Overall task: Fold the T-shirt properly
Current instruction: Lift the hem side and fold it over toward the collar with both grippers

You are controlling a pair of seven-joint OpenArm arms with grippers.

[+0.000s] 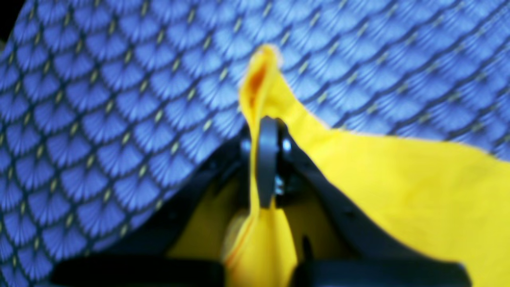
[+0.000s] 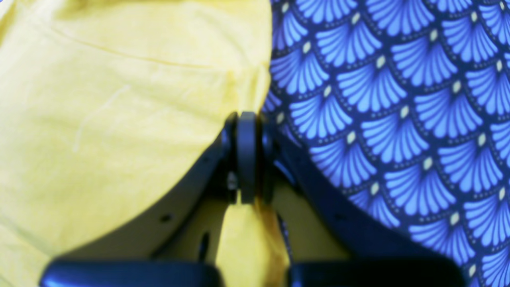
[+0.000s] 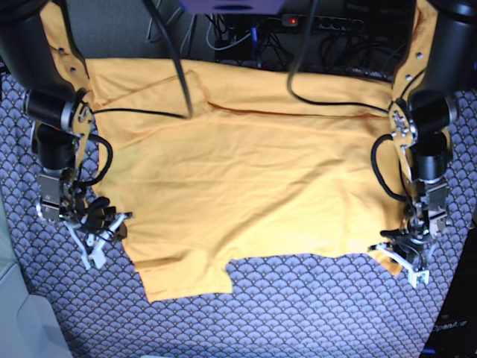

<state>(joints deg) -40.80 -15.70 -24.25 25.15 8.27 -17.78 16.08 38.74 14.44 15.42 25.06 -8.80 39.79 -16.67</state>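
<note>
The base view alone shows the whole plain yellow-orange cotton T-shirt (image 3: 246, 186) lying flat over the blue scallop-patterned tablecloth (image 3: 298, 313), both sleeves toward the left and the bottom hem at right. Each wrist view shows what it cannot: the left gripper (image 1: 266, 159) and the right gripper (image 2: 247, 159) are each clamped tight on a pinched fold of the shirt's edge.

garment: T-shirt (image 3: 246, 186), plain yellow-orange, no print
state: partly folded, far side turned inward over the body, lightly wrinkled
pose: lying flat; near side edge uneven, one sleeve sticking out from it
edges: one corner pinched up into a ridge at each side
</note>
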